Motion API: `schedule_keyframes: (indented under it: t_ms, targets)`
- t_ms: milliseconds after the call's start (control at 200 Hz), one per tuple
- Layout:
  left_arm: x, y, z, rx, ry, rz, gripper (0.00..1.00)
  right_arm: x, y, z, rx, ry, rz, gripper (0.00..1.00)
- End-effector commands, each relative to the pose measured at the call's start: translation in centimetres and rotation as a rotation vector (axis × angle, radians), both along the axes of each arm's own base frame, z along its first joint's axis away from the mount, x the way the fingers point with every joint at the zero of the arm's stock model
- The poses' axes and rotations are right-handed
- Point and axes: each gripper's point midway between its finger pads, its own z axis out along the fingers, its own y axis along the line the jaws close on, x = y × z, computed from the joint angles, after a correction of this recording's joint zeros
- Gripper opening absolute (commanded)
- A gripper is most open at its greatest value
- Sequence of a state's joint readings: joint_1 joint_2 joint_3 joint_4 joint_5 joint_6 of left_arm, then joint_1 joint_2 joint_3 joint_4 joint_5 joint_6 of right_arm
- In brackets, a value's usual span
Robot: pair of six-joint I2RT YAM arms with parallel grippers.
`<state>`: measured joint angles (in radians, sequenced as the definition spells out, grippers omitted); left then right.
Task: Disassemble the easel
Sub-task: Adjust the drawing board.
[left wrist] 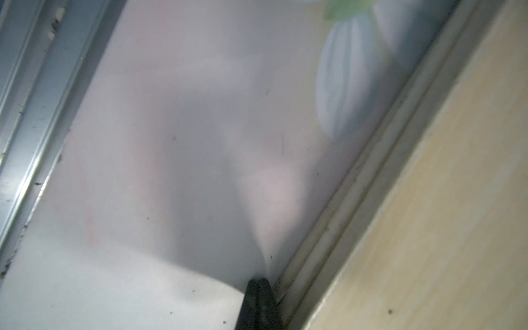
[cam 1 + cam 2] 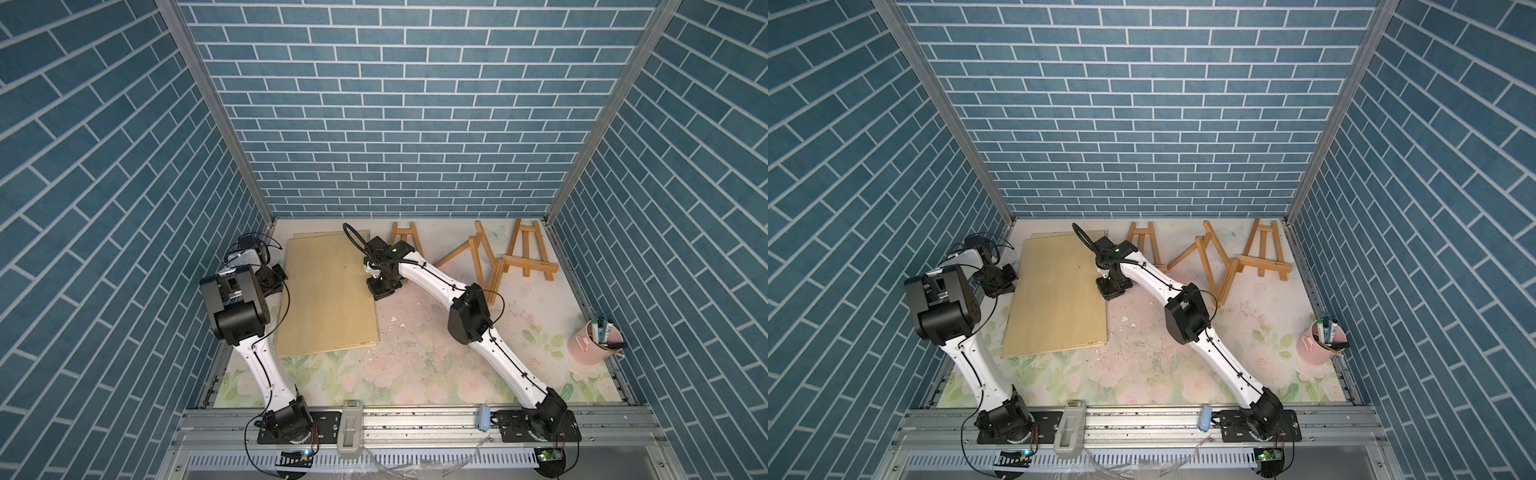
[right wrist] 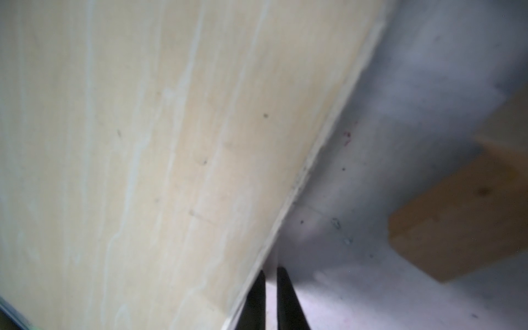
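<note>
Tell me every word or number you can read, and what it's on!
None can be read.
Markers in the cup: label print too small to read.
Right easel: a dark mark on its ledge, too small to read.

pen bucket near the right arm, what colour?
Pale pink bucket, plain with no pattern visible; it shows best in a top view.

— What stands at the right of a top view, below the middle?
— A pink bucket (image 2: 588,347) with markers (image 2: 602,326) upright in it, on the floral mat (image 2: 374,378).
— And lower down?
— A metal rail (image 2: 415,424), with a grey clamp (image 2: 350,428) at its middle and a small blue roll (image 2: 483,417) further right. Blue brick walls (image 2: 395,104) fill the upper frame.
</note>
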<state>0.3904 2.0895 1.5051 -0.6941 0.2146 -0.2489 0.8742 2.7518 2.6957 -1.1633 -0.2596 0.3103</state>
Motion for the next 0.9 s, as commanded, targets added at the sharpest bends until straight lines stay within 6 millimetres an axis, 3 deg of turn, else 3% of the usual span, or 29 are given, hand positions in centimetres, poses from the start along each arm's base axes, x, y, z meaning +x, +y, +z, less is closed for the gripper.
schedule_keyframes:
  t_ms: [0,895]
  targets:
    - [0.1,-4.4,-0.3,-0.139,0.021,-0.061,0.02,0.3,0.9,-0.8,0.034,0.013,-0.015,0.12]
    - [2.8,-6.4,0.0,-0.197,-0.042,-0.068,0.02,1.0,0.1,-1.4,0.016,0.022,-0.044,0.12]
